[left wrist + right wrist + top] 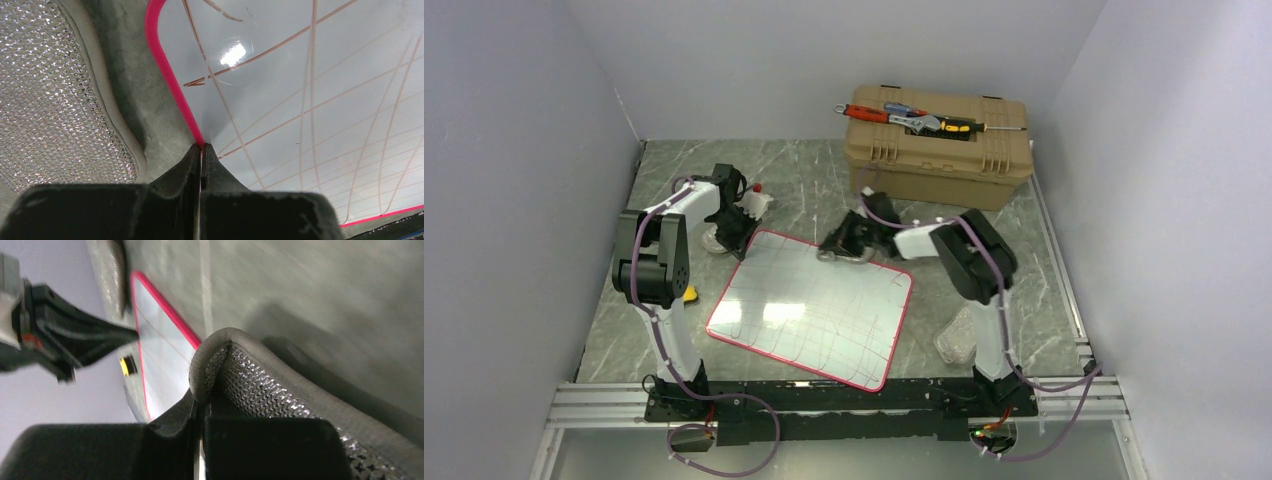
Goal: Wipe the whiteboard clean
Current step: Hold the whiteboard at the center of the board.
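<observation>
Whiteboard [809, 305] lies flat in the middle of the table [614, 340]. It looks stiff, light and glossy, so it is likely to slide, and its edge is the only handhold. Pen lines cross it. Left gripper [201, 150] is closed, tips at the far-left edge. Right gripper [200, 402] is clamped on a mesh cloth [265, 385] at the far edge. Toolbox [939, 150] stands well beyond.

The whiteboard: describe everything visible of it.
The whiteboard is a glossy white rectangle with thin red rim and rounded corners, lying flat on the grey marbled table, covered in thin crossing pen lines. The left hand is closed at its far-left rim; the right hand holds a mesh cloth at its far edge.
</observation>
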